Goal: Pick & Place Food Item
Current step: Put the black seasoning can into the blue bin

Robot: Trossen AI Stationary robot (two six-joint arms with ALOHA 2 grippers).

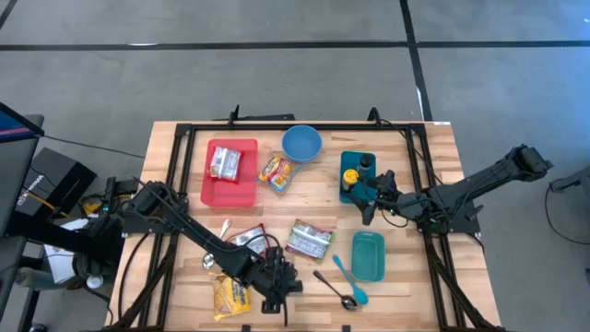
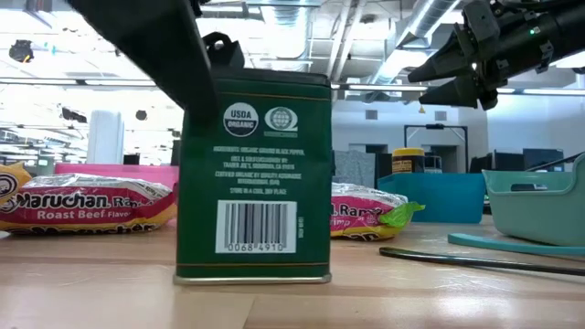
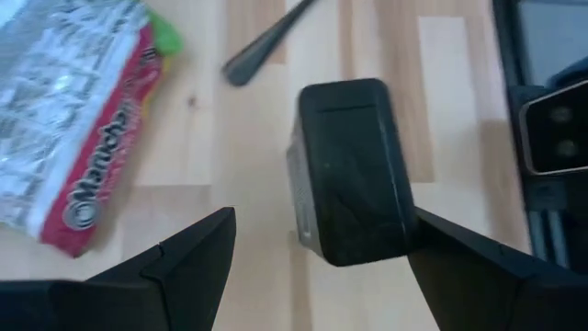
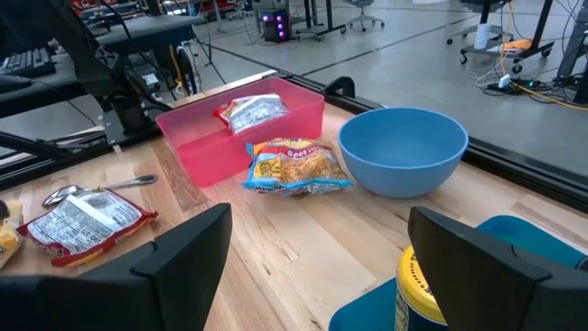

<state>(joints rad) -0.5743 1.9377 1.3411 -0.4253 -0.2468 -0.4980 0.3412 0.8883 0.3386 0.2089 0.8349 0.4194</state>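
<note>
Green tin [image 2: 253, 174] with a dark lid stands upright, barcode showing; left gripper [image 3: 317, 267] hangs above it, fingers apart.

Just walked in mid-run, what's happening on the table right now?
The left gripper is open around an upright dark green rectangular tin at the table's front edge, its fingers either side and not closed on it. The right gripper hovers open above the blue tray holding a yellow-lidded jar. Ramen packets lie around; one sits in the red bin.
</note>
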